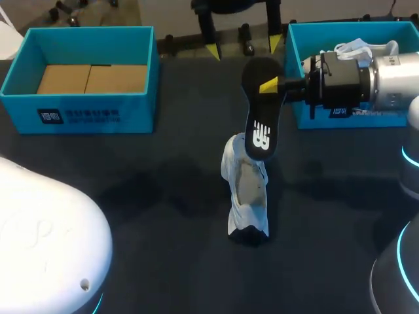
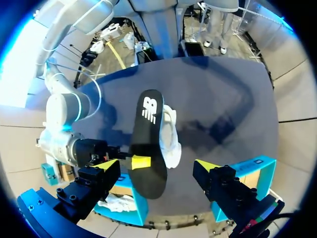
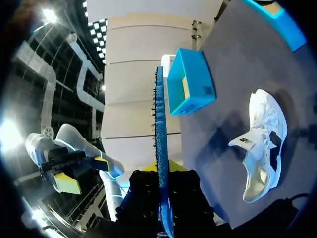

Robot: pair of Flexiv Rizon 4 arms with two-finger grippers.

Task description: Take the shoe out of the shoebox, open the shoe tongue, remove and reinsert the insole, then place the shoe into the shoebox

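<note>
Right hand (image 1: 270, 85) (image 3: 162, 171) in from the right, clamped on the black insole (image 1: 260, 118) (image 2: 148, 148) (image 3: 161, 139) near one end, one yellow-tipped finger on each face. Insole fully out of the shoe, held in the air over the middle of the dark surface (image 1: 163, 183), its free end hanging down toward the near side.

White shoe (image 1: 247, 196) (image 2: 171, 134) (image 3: 262, 144) on the surface just below and nearer than the insole, outside both boxes. From above, overlapped at its far end by the insole's tip; apart from it in the right wrist view.

Left hand (image 1: 242, 47) (image 2: 156, 166) at the far middle, above the surface, fingers spread wide with nothing between them.

Blue box (image 1: 85, 111) at the far left with brown cardboard inside. Second blue box (image 1: 347, 26) at the far right, behind the right arm.
</note>
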